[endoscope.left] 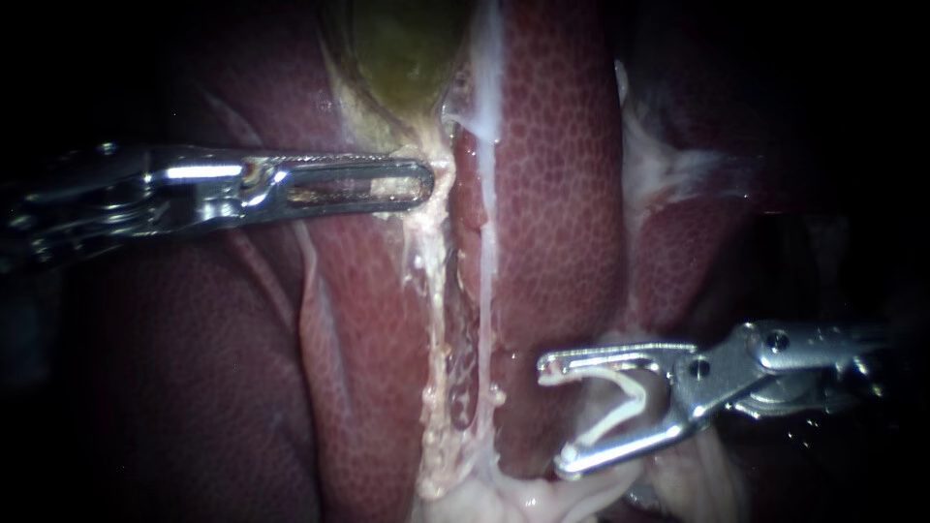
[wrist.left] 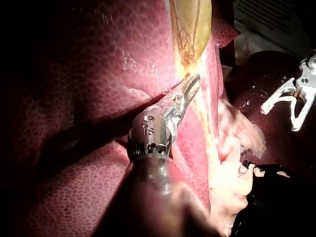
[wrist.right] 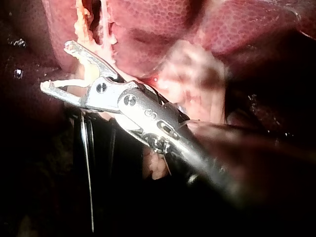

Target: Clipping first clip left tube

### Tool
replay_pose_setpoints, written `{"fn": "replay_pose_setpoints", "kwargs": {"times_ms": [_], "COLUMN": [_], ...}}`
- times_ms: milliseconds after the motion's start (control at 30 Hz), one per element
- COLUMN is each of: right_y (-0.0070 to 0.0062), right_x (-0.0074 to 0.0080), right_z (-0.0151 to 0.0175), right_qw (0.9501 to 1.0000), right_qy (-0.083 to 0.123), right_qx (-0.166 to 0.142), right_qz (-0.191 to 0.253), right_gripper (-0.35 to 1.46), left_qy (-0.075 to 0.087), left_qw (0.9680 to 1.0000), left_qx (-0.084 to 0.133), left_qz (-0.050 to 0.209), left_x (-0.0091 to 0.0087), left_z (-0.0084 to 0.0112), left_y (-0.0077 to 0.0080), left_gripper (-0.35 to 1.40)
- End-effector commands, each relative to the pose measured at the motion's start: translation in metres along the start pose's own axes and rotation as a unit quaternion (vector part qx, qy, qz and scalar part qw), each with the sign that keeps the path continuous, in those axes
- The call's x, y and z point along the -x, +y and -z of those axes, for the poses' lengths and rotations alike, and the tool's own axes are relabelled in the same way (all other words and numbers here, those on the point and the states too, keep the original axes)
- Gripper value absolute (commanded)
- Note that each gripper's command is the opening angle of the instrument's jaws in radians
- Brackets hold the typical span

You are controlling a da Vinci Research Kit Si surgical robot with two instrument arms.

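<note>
Left instrument [endoscope.left: 421, 184]: enters from the left, shaft lost in shadow. Its long slotted jaws are pressed together on the pale lower end of the gallbladder [endoscope.left: 402, 39]. The gallbladder is greenish and cut off at the upper edge of the endoscope view.

Right instrument [endoscope.left: 557, 416]: enters from the right, shaft mostly swallowed by darkness. Its jaws stand wide apart, and an open pale clip [endoscope.left: 639, 392] is seated between them, one leg against each jaw.

Left tube [endoscope.left: 433, 291]: a knobbly pale strand seen running down from the gallbladder between lobes of the liver [endoscope.left: 562, 174]. A thinner whitish tube [endoscope.left: 484, 261] lies just beside it, on the clip's side. The clip is held near both tubes but around neither. Their lower ends merge into pale tissue and cannot be followed.

Left wrist view: a printed sheet [wrist.left: 266, 15] is glimpsed beyond the liver, its writing too small to be read.
</note>
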Motion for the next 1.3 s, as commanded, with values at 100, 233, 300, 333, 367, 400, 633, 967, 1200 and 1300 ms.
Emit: {"fn": "replay_pose_setpoints", "kwargs": {"times_ms": [100,233,300,333,367,400,633,967,1200,1300], "right_y": [0.0,0.0,0.0,0.0,0.0,0.0,0.0001,0.0001,0.0001,0.0001], "right_x": [0.0,0.0,0.0,0.0,0.0,0.0,0.0,0.0,0.0001,0.0], "right_z": [0.0,0.0,0.0,0.0,0.0,0.0,0.0,0.0,0.0,0.0], "right_qw": [1.0,1.0,1.0,1.0,1.0,1.0,1.0,1.0,1.0,1.0], "right_qy": [0.0,0.0,0.0,0.0,0.0,0.0,0.0,0.0,0.0,0.0], "right_qx": [0.0,0.0,0.0,0.0,0.0,0.0,0.001,0.001,0.001,0.001], "right_qz": [0.0,0.0,0.0,0.0,0.0,0.0,0.0,0.0,0.0,0.0], "right_gripper": [0.6,0.6,0.6,0.6,0.6,0.6,0.6,0.6,0.6,0.6], "left_qy": [0.0,0.0,0.001,0.001,0.002,0.002,0.003,-0.008,-0.009,-0.009], "left_qw": [1.0,1.0,1.0,1.0,1.0,1.0,1.0,0.9997,0.9996,0.9996], "left_qx": [0.0,0.0,-0.001,-0.002,-0.002,-0.003,0.002,0.015,0.019,0.019], "left_qz": [0.0,0.0,0.0,0.001,0.001,0.002,0.009,0.019,0.021,0.021], "left_x": [0.0,0.0,0.0002,0.0004,0.0006,0.0009,0.0033,0.0064,0.0069,0.0069], "left_z": [0.0,0.0001,0.0003,0.0006,0.0008,0.0011,0.0047,0.0091,0.01,0.01], "left_y": [-0.0001,-0.0001,-0.0002,-0.0002,-0.0002,-0.0003,-0.0013,-0.0027,-0.0025,-0.0025], "left_gripper": [-0.35,-0.35,-0.35,-0.35,-0.35,-0.35,-0.35,-0.35,-0.35,-0.35]}}
